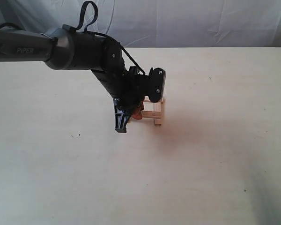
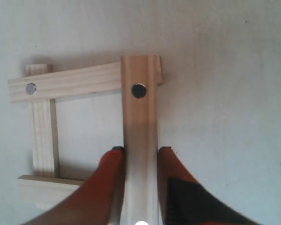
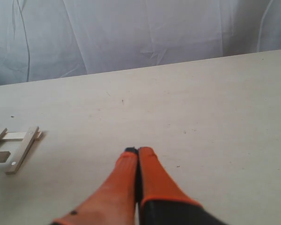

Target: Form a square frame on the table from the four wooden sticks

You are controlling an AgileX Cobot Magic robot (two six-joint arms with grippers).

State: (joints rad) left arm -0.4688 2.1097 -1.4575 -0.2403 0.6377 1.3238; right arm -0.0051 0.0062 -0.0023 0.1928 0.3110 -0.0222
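In the left wrist view my left gripper [image 2: 140, 151] is shut on one wooden stick [image 2: 140, 117], its red fingers [image 2: 110, 164] pressing both long edges. That stick's far end, with a dark hole, lies over the end of a cross stick [image 2: 65, 84]. Two more sticks [image 2: 43, 136] [image 2: 42, 190] close the square frame [image 1: 157, 111] on the table [image 1: 201, 164]. In the exterior view the left gripper [image 1: 136, 112] points down at the frame's left side. My right gripper [image 3: 138, 151] is shut on nothing, well above bare table, with the frame [image 3: 16, 145] far off to its side.
The black left arm [image 1: 61, 47] reaches in from the upper left over the table. A white cloth backdrop [image 1: 201, 23] hangs behind the table's far edge. The right arm does not show in the exterior view.
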